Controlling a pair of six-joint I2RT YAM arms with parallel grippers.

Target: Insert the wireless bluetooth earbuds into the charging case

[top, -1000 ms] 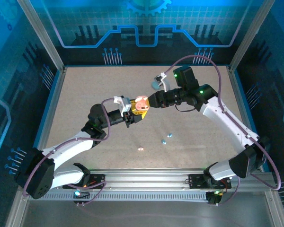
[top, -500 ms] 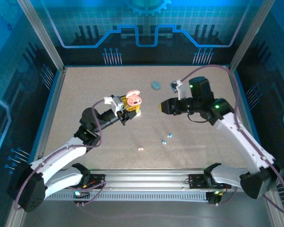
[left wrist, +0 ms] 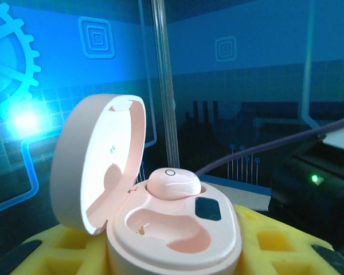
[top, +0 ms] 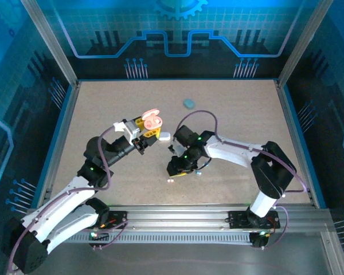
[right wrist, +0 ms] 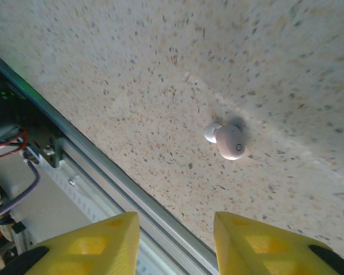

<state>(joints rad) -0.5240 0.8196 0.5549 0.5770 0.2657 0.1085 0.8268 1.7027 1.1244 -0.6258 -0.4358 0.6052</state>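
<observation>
Pink charging case [left wrist: 178, 243] was clamped between the yellow fingers of the left gripper [top: 147, 132], held up off the table [top: 103, 109] with its lid [left wrist: 97, 166] swung fully open. One seated earbud [left wrist: 173, 183] filled the far socket. The empty socket [left wrist: 160, 226] beside it faced up, a small contact pin showing in it.

Right gripper [right wrist: 176, 243] hung over the near part of the table, fingers apart, nothing between them. Loose earbud [right wrist: 230, 141], pale pink, lay alone on the speckled surface just ahead of those fingertips, untouched, near the metal rail [right wrist: 103, 172] at the table edge and well apart from the held case. Teal case [top: 188, 103] sat far back. White case [top: 164, 136] lay on the table just beside the left gripper.

Handling, as judgement: the loose earbud looked tiny, light, hard glossy plastic, a rounded body with a short nozzle stub on one side. Likely slippery, and prone to squirt out or roll if pinched off-centre. Best hold was probably across the widest part of the rounded body, fingertips low to the table, nozzle left free so it could go down into the socket. A light squeeze should do; too much could flick it away. The case looked rigid with the hinge as the weak spot, so the insertion push should be gentle and straight down.
</observation>
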